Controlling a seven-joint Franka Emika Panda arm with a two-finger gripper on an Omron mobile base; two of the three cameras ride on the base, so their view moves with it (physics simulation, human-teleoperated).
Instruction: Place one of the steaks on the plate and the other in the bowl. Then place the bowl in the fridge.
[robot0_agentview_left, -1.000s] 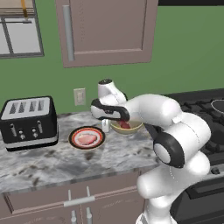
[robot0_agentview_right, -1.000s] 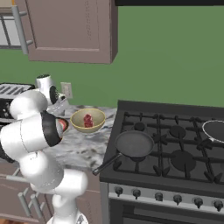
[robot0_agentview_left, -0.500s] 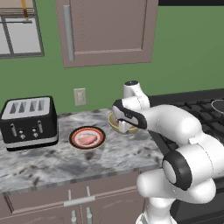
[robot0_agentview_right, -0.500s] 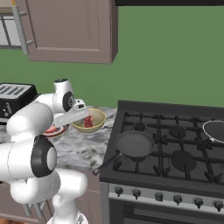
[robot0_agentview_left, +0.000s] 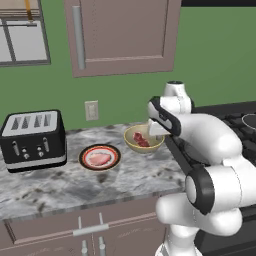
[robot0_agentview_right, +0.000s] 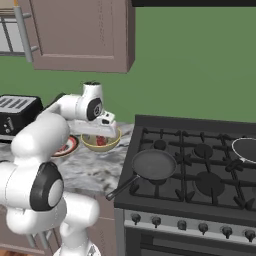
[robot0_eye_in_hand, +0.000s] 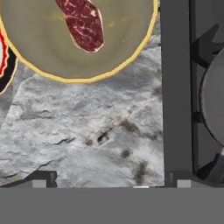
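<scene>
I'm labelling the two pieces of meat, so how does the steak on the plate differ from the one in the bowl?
The steak on the plate is pale pink; the steak in the bowl is deeper red with whitish streaks. The first lies on the flat, red-rimmed plate; the second lies inside the tan-yellow bowl, nearer the stove. Both are small flat raw slabs.

The tan-yellow bowl (robot0_agentview_left: 143, 139) sat upright on the marble counter at mid-frame of the left base view, the deep red steak (robot0_eye_in_hand: 83, 24) with whitish streaks lying flat inside it. Just left of it, near but apart, the red-rimmed plate (robot0_agentview_left: 85, 155) lay flat, carrying the pale pink steak (robot0_agentview_left: 98, 159) at its centre
</scene>
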